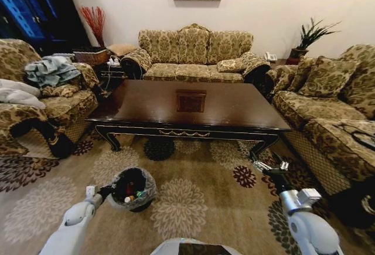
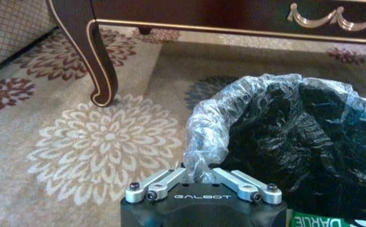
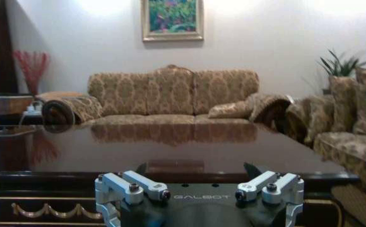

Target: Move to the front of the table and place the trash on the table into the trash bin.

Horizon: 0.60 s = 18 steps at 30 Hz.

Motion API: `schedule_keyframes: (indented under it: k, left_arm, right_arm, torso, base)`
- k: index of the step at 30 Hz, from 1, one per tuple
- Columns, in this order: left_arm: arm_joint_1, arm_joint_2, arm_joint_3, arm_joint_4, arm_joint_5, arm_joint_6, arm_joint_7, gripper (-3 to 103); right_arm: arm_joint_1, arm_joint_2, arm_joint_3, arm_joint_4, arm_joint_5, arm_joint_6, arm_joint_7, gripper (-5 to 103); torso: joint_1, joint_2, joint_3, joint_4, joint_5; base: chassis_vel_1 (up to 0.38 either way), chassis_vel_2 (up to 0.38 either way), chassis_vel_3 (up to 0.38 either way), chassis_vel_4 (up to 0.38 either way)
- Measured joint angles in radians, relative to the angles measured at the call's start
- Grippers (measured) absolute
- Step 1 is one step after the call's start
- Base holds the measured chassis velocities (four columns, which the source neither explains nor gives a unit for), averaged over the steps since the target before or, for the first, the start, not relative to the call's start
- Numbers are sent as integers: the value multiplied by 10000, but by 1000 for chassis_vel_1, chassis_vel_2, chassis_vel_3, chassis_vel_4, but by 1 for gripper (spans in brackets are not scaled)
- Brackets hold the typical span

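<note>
Low, left gripper point(image 2: 199, 182) beside trash bin point(image 2: 284, 127)

I count one table point(image 1: 152, 105), one trash bin point(image 1: 133, 189) holding perhaps three bits of trash point(image 1: 132, 197), three sofas point(image 1: 195, 55), and my two end effectors point(image 1: 96, 193).

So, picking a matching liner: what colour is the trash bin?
Black, under a clear bag: trash bin, best in the left wrist view.

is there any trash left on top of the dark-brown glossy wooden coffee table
No, the dark-brown glossy wooden coffee table has a bare top in the head view.
</note>
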Motion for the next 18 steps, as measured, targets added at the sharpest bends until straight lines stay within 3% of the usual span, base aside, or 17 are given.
schedule_keyframes:
  k: [18]
  left_arm:
    - [122,163,-26,610,99,-91,349,2]
  right_arm:
    - [-49,292,-349,-69,-330,-128,21,100]
  torso:
    - [-310,-783,-472,0,-1]
  base:
    - [0,0,0,0]
